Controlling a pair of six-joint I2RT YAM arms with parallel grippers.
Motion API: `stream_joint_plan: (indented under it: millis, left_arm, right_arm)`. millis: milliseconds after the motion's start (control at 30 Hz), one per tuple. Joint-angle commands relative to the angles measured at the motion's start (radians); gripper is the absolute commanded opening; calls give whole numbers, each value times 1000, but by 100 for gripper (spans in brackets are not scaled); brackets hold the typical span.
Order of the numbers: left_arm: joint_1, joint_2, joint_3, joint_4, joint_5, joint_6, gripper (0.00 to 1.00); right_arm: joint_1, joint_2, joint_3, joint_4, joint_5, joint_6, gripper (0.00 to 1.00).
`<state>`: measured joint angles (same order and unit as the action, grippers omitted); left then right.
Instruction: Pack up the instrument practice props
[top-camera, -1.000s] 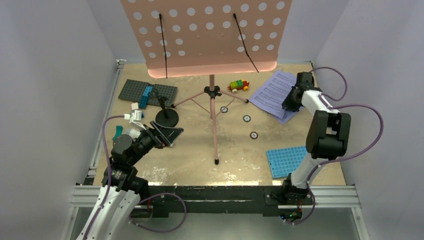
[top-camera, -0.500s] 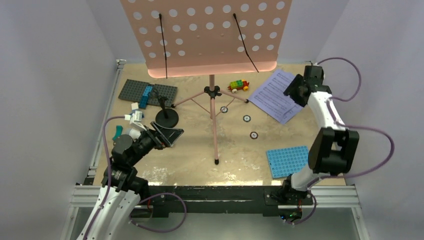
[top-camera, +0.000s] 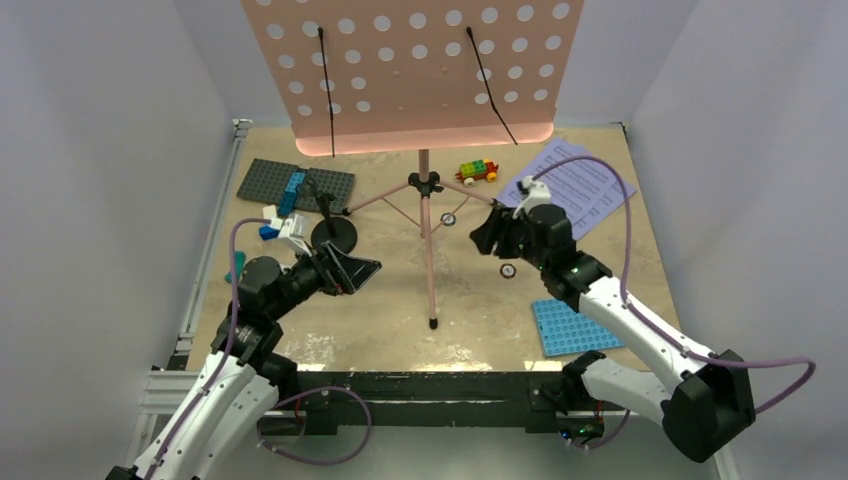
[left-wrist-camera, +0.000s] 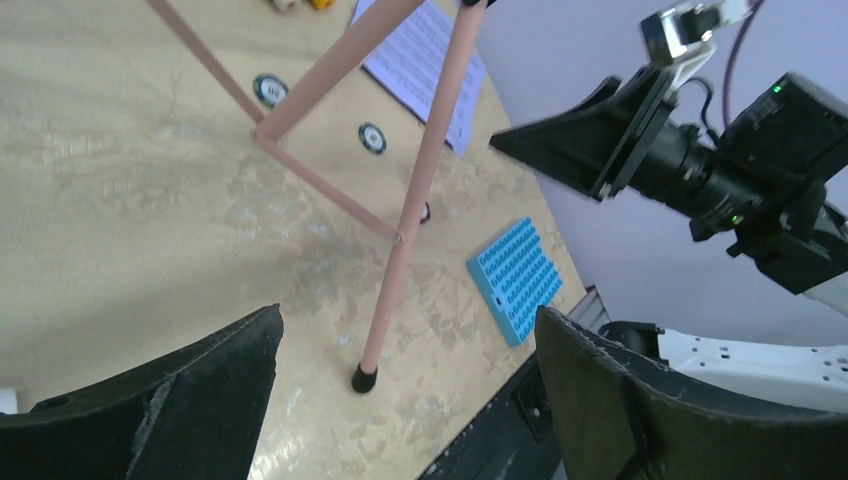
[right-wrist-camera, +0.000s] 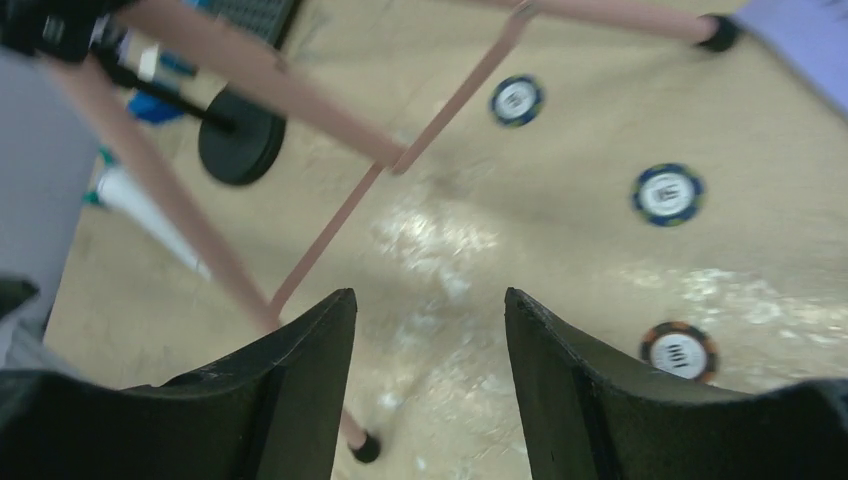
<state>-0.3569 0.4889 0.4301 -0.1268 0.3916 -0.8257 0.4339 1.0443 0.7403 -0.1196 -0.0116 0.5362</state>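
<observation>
Now, left jaws: released wide, empty, near mic stand (top-camera: 333, 236).
Mic stand: thin, likely light; grip rod.
Music stand (top-camera: 428, 250): mid-bench, upright; stiff, probably tippy; take pole.
Right jaws: released, empty, beside pole.
Pages (top-camera: 585, 182): far right, flat, flimsy; pinch edge.

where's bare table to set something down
Bare tabletop: near edge between the pink stand's front leg and the blue plate, and left of that leg. Crowded: far left around the grey plate and mic stand; round tokens mid-right.
</observation>
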Motion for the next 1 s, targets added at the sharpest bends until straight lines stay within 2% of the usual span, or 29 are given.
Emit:
stream_joint_plan:
  millis: [0, 133, 300, 367, 600, 700, 967]
  left_arm:
    - [-17, -12, 35, 199, -65, 113, 100]
    - [-18, -14, -10, 299, -79, 143, 100]
    - [-47, 62, -13, 359, -105, 103, 100]
    - [-87, 89, -8, 379, -141, 113, 100]
    - [-245, 189, 58, 378, -283, 244, 100]
    - [-273, 230, 87, 406, -324, 289, 100]
    - [-286, 385, 171, 596, -346, 440, 100]
  right_arm:
    - [162, -16, -66, 209, -4, -65, 61]
    - [266, 46, -35, 246, 8, -108, 65]
    - [318, 151, 6, 304, 9, -109, 66]
    - [328, 184, 10, 352, 9, -105, 66]
    - [346, 283, 78, 340, 9, -110, 64]
    - [346, 291, 71, 338, 9, -109, 56]
    - [347, 293, 34, 299, 65, -92, 18]
